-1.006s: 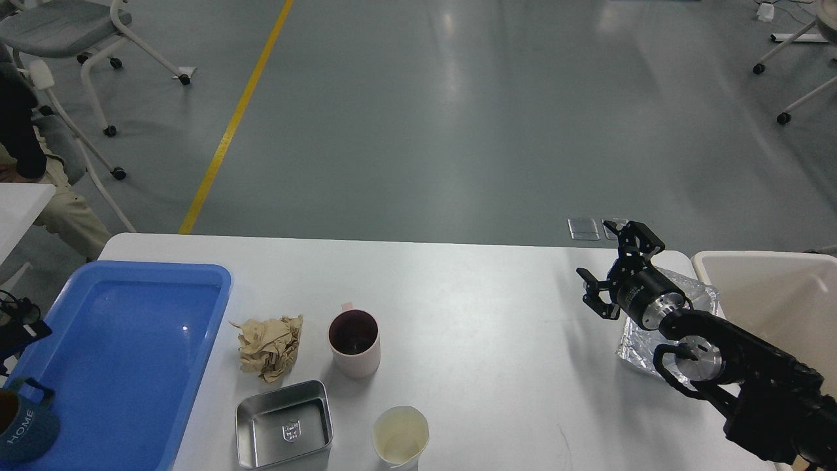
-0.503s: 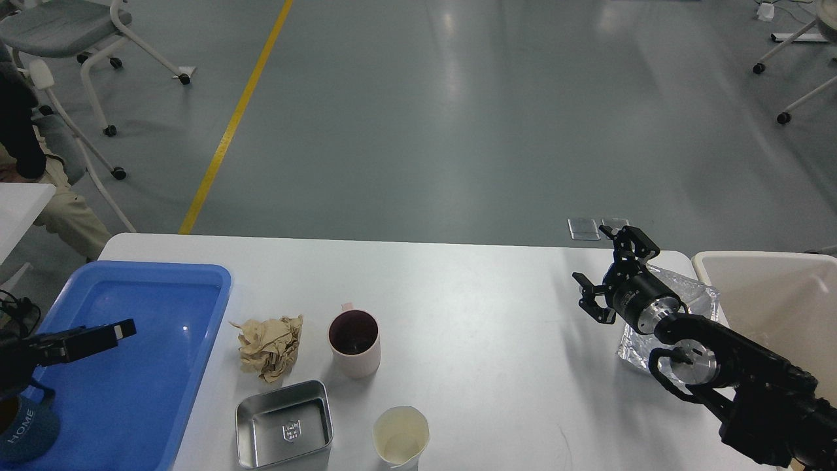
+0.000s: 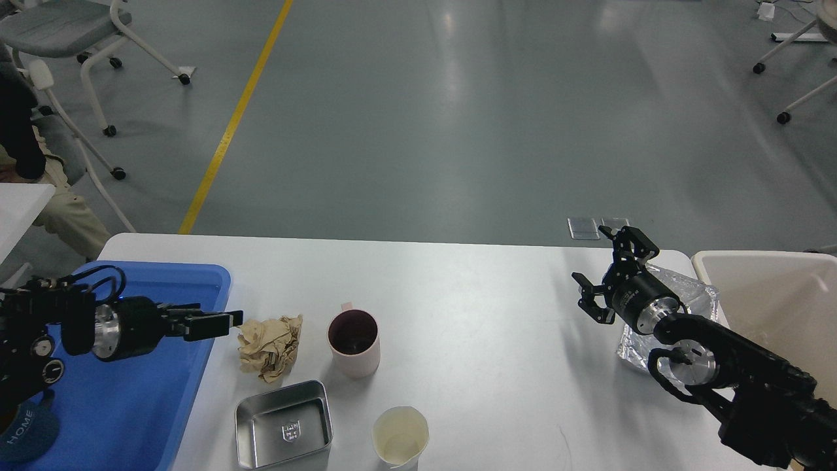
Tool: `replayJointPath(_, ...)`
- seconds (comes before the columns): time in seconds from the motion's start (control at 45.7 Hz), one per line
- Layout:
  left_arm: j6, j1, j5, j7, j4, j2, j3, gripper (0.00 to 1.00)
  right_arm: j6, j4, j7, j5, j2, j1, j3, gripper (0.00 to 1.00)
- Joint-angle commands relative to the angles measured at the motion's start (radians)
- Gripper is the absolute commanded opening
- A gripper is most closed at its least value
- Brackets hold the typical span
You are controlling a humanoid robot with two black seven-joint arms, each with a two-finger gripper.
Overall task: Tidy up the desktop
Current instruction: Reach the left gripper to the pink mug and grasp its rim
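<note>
Head view looks down on the table, a smooth white rectangular top with rounded corners whose long axis runs left to right across the picture, its far edge toward the grey floor.

At the left end sits a blue plastic tray, shallow with a raised rim; a dark blue cup lettered HOME lies in its near left corner, and the rest of its floor shows bare. Right of the tray a crumpled wad of brown paper lies on the table. Beside it stands a pale pink mug, upright, dark inside; whether it holds anything cannot be told. In front of these, a rectangular metal tin with rounded corners lies open side up and holds nothing, with a small emblem on its floor. A cream paper cup stands at the near edge, and nothing shows inside it.

At the right end, crinkled silver foil wrapping lies on the table, partly hidden by the right arm. A cream-coloured bin stands just past the table's right end.

Over the tray's right rim, the left gripper points at the brown paper, its fingers close together with nothing between them. The right gripper hangs over the table near the foil, fingers spread wide and empty.
</note>
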Motion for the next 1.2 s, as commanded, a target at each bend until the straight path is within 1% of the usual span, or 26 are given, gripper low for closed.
replayJointPath(0.0, -0.002, -0.098, -0.010, -0.008, 0.048, -0.073, 0.090, 0.96, 0.000, 0.000, 0.000, 0.000, 0.000, -0.001, 0.000, 1.00)
replayJointPath(0.087, -0.006, -0.147, -0.010, -0.015, 0.071, -0.123, 0.146, 0.96, 0.001, 0.000, 0.000, 0.000, 0.002, -0.003, 0.000, 1.00)
replayJointPath(0.284, -0.006, -0.232, -0.012, -0.063, 0.100, -0.188, 0.258, 0.93, 0.000, 0.000, 0.000, 0.000, 0.003, -0.003, 0.000, 1.00)
replayJointPath(0.416, -0.004, -0.275, -0.013, -0.066, 0.134, -0.237, 0.314, 0.92, 0.000, 0.002, 0.000, 0.000, 0.003, -0.003, 0.000, 1.00)
replayJointPath(0.744, -0.004, -0.290, -0.016, -0.067, 0.241, -0.395, 0.366, 0.89, 0.002, 0.011, 0.000, 0.000, 0.002, -0.004, 0.001, 1.00)
replayJointPath(0.897, -0.004, -0.299, -0.018, -0.092, 0.298, -0.471, 0.400, 0.85, 0.002, 0.011, 0.000, 0.000, 0.002, -0.004, 0.001, 1.00)
replayJointPath(0.941, -0.004, -0.305, -0.016, -0.092, 0.315, -0.493, 0.409, 0.84, 0.002, 0.011, 0.000, 0.000, 0.002, -0.006, 0.001, 1.00)
replayJointPath(0.984, -0.004, -0.310, -0.016, -0.095, 0.329, -0.507, 0.421, 0.80, 0.003, 0.011, 0.000, 0.000, 0.002, -0.006, 0.003, 1.00)
replayJointPath(1.006, -0.004, -0.315, -0.018, -0.095, 0.335, -0.516, 0.429, 0.76, 0.003, 0.011, 0.000, 0.000, 0.002, -0.006, 0.001, 1.00)
replayJointPath(1.116, -0.007, -0.330, -0.018, -0.106, 0.341, -0.534, 0.449, 0.64, 0.003, 0.011, 0.000, 0.000, 0.002, -0.009, 0.003, 1.00)
replayJointPath(1.181, -0.009, -0.335, -0.018, -0.110, 0.343, -0.533, 0.456, 0.53, 0.005, 0.011, 0.002, 0.000, 0.002, -0.009, 0.003, 1.00)
